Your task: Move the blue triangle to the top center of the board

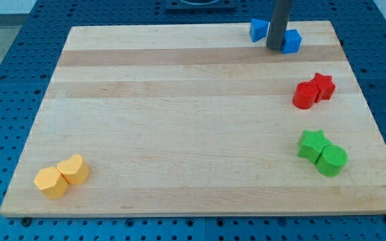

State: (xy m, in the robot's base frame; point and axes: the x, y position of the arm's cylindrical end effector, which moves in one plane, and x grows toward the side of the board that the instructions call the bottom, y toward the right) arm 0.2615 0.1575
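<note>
At the view's bottom left of the pale wooden table (179, 134), two yellow blocks (62, 176) touch. Farther up at the right, a green star (311, 144) touches a green cylinder (332, 161); above them a red cylinder (305, 96) meets a red star (324, 85). At the top edge, my tip (274, 47) stands between the blue triangle (259, 29) and a blue cube (291, 41). I carry no fingers. A blue perforated surface (19, 60) surrounds the table.

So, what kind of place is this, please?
Probably a robotics lab bench. A wooden board lies on a blue perforated table, small coloured blocks sit in pairs, and my tip rests between two blue blocks near the top edge.
</note>
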